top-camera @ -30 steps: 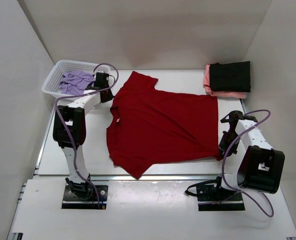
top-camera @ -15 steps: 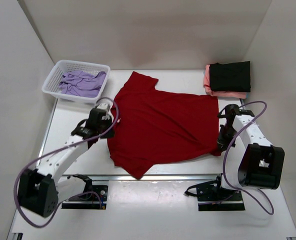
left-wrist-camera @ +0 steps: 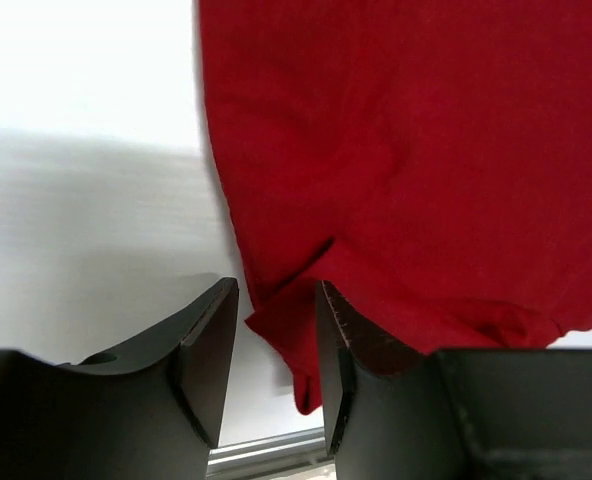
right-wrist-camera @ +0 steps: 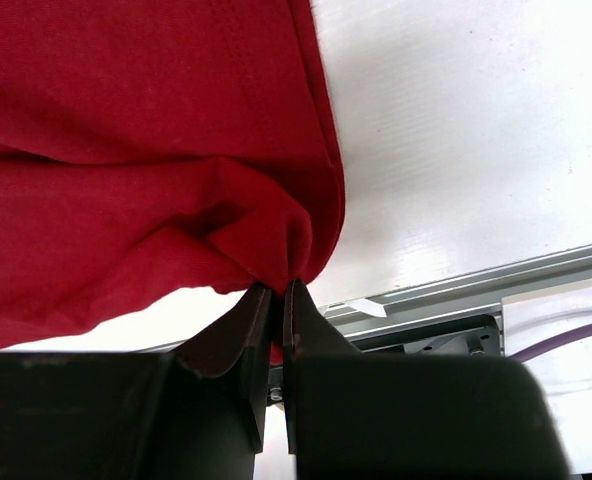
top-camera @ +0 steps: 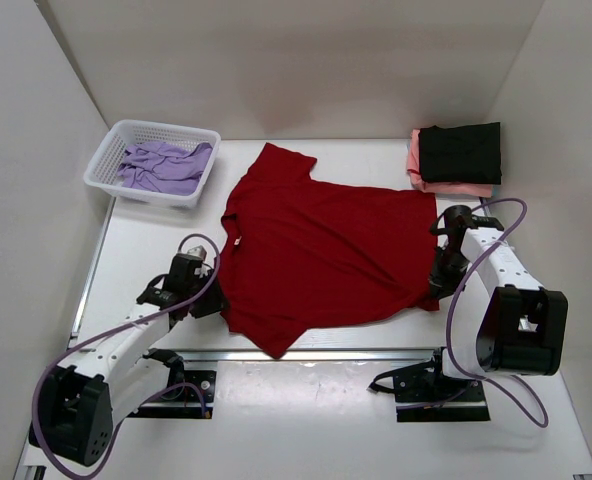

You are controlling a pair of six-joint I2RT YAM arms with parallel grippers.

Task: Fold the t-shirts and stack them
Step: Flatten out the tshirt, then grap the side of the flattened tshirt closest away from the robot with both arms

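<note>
A bright red t-shirt (top-camera: 326, 250) lies spread flat in the middle of the table. My left gripper (top-camera: 216, 300) is at its near left edge. In the left wrist view the gripper (left-wrist-camera: 276, 340) is open, with the shirt's folded edge (left-wrist-camera: 286, 330) between the jaws. My right gripper (top-camera: 436, 288) is at the shirt's near right corner. In the right wrist view it (right-wrist-camera: 276, 295) is shut on a bunched pinch of the red cloth (right-wrist-camera: 176, 200). A folded black shirt (top-camera: 460, 152) lies on a folded salmon pink one (top-camera: 414, 160) at the back right. A lavender shirt (top-camera: 166, 165) lies crumpled in the basket.
The white mesh basket (top-camera: 106, 155) stands at the back left. White walls close the table on three sides. A metal rail (top-camera: 376, 352) runs along the table's near edge, close to both grippers.
My left arm has swung from the basket down to the red shirt's near left edge. My right gripper has shifted slightly inward, with the shirt's corner bunched in it.
</note>
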